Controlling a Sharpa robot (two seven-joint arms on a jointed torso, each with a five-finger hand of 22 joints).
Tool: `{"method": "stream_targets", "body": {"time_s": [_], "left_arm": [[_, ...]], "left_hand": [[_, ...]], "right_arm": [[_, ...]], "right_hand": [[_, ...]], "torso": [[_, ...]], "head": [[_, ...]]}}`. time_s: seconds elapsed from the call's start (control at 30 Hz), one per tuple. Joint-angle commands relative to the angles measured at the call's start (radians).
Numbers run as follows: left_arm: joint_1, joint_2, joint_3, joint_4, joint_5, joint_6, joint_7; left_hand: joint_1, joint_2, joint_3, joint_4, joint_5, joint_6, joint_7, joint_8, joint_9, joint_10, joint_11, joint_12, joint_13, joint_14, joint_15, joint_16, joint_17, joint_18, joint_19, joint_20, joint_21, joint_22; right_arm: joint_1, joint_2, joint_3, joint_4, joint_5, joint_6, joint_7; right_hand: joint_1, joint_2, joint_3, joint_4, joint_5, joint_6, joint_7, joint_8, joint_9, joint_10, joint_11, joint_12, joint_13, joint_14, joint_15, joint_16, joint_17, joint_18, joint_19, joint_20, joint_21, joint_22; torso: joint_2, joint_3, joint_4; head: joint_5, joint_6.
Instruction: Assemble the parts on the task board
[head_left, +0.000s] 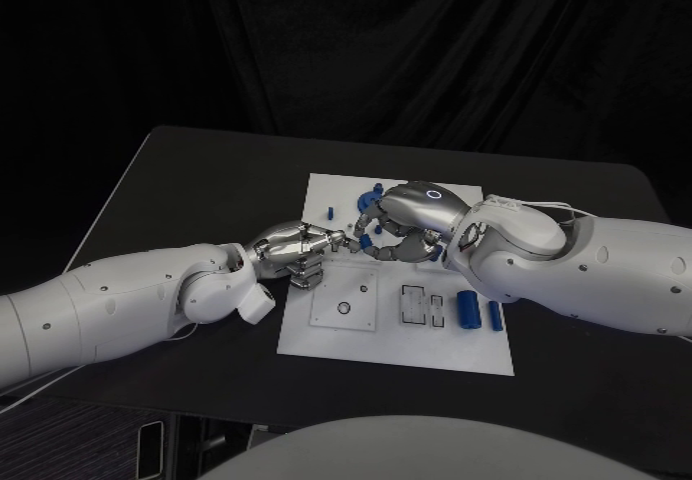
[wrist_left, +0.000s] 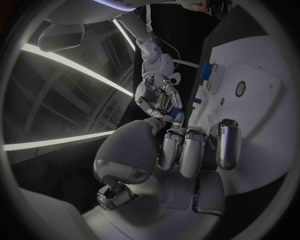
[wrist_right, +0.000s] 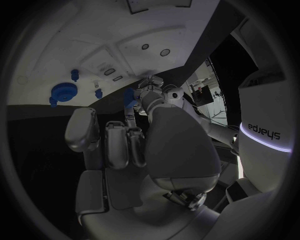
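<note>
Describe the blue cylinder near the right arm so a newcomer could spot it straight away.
Find the white rectangular task board on the black table. Near its right edge, by the white right arm, two blue parts lie side by side. The blue cylinder is the thicker one, next to the slimmer blue bar.

Two bulky glossy white arms, dark screw dots along shells. Left silver metallic many-fingered robot hand (head_left: 299, 246), right silver robot hand (head_left: 408, 215) with small ring mark on back. Thin white cable loops near right wrist.
</note>
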Motion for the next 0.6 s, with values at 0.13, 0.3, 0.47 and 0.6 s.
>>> {"method": "stream_targets", "body": {"time_s": [0.13, 0.3, 0.47, 0.6], "left_arm": [[-0.002, 0.002, 0.001, 0.004, 0.003, 0.005, 0.003], [-0.002, 0.001, 0.001, 0.004, 0.003, 0.004, 0.003], [-0.002, 0.0, 0.001, 0.004, 0.003, 0.003, 0.003], [-0.002, -0.001, 0.001, 0.004, 0.003, 0.003, 0.003]], "left_hand": [[0.0, 0.007, -0.004, 0.0, 0.007, -0.004, 0.031, -0.003, -0.001, 0.104, 0.007, 0.004, 0.263, 0.104, 0.008, 0.003, 0.263, 0.01, -0.01, 0.0, -0.006, 0.071], [0.0, 0.007, -0.004, 0.0, 0.007, -0.004, 0.031, -0.003, -0.001, 0.104, 0.007, 0.004, 0.263, 0.104, 0.008, 0.003, 0.263, 0.01, -0.01, 0.0, -0.006, 0.071], [0.001, 0.007, -0.004, 0.0, 0.008, -0.006, 0.031, -0.004, -0.001, 0.104, 0.007, 0.004, 0.263, 0.104, 0.008, 0.003, 0.263, 0.01, -0.012, 0.0, -0.006, 0.07], [0.001, 0.007, -0.004, 0.0, 0.008, -0.006, 0.031, -0.004, -0.001, 0.104, 0.007, 0.004, 0.263, 0.104, 0.008, 0.003, 0.263, 0.01, -0.012, 0.0, -0.006, 0.07]], "right_arm": [[-0.001, 0.004, 0.001, 0.003, -0.005, -0.002, -0.005], [-0.001, 0.005, 0.001, 0.001, -0.005, 0.003, -0.008], [-0.001, 0.005, 0.001, -0.002, -0.005, 0.006, -0.011], [-0.001, 0.005, 0.001, -0.004, -0.005, 0.008, -0.012]], "right_hand": [[-0.001, 0.007, 0.006, -0.001, 0.003, 0.006, 0.002, 0.005, 0.128, 0.012, 0.004, -0.006, 0.148, 0.025, 0.005, -0.005, 0.107, 0.01, -0.007, -0.001, -0.006, 0.145], [0.0, 0.007, 0.007, -0.001, 0.0, 0.006, 0.002, 0.005, 0.129, 0.011, 0.004, -0.006, 0.147, 0.025, 0.005, -0.006, 0.106, 0.01, -0.007, -0.001, -0.008, 0.145], [0.0, 0.008, 0.007, -0.001, -0.001, 0.006, 0.002, 0.005, 0.13, 0.011, 0.004, -0.006, 0.147, 0.024, 0.005, -0.007, 0.105, 0.011, -0.008, -0.001, -0.01, 0.144], [0.0, 0.008, 0.007, -0.001, -0.001, 0.006, 0.002, 0.005, 0.13, 0.011, 0.004, -0.006, 0.147, 0.024, 0.005, -0.007, 0.105, 0.011, -0.008, -0.001, -0.01, 0.144]], "torso": [[0.0, 0.0, 0.0002], [0.0, 0.0, 0.0006], [-0.001, -0.0002, 0.0008], [-0.001, -0.0001, 0.0004]], "head": [[0.001, 0.0], [0.002, 0.0], [0.002, 0.0], [0.003, 0.0]]}}
